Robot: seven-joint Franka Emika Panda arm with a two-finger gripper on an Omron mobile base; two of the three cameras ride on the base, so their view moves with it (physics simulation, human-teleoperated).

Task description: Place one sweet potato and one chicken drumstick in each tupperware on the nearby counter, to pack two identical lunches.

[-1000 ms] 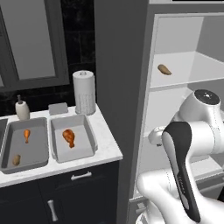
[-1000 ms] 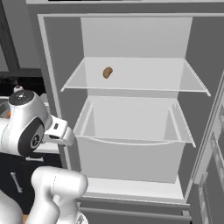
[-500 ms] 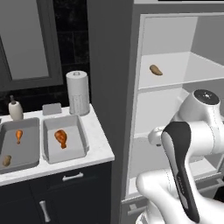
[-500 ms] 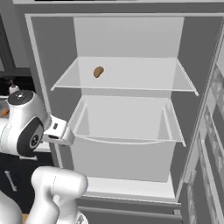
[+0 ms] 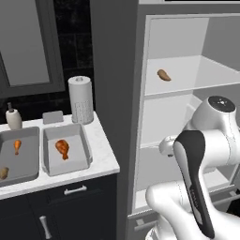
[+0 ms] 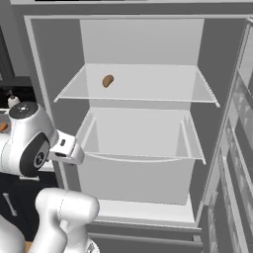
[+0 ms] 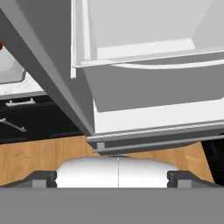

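On the far left of your left base view, the counter [image 5: 105, 157] carries two grey tupperware trays side by side. The left tupperware [image 5: 18, 157] holds one chicken drumstick [image 5: 17, 146] and one sweet potato [image 5: 3, 173] near its front edge. The right tupperware [image 5: 65, 149] holds one drumstick [image 5: 62, 148] alone. Behind the trays you have one soap dispenser [image 5: 13, 119], one small grey block [image 5: 53, 117] and one paper towel roll [image 5: 81, 99]; none of them bears any writing you can read.

Moving right, the open fridge [image 6: 143, 123] has one more sweet potato [image 5: 163, 75] lying on its upper shelf, towards the left side, well apart from the trays. Below that shelf sits one drawer [image 6: 141, 148].

The arm [image 5: 206, 136] stands folded in front of the fridge. The gripper's fingers are apart.
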